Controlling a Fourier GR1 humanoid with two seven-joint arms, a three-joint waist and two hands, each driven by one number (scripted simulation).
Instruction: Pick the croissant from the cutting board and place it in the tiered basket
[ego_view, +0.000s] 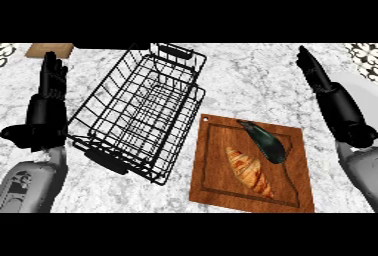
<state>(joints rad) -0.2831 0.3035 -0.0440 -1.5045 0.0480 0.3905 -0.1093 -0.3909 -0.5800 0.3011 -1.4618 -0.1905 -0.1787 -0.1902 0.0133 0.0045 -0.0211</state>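
Right robot hand (313, 67) open, croissant (249, 171) on cutting board (221, 187), no writing

The counter (244, 75) looks like polished marble, white with grey veining. On it, the tiered basket (140, 112) is thin black wire with matt black handles. Right of the basket, the cutting board (221, 175) is reddish-brown wood with a smooth, grooved face. On the board, the croissant (249, 171) has a golden, flaky crust; the eggplant (264, 141) beside it is dark and glossy.
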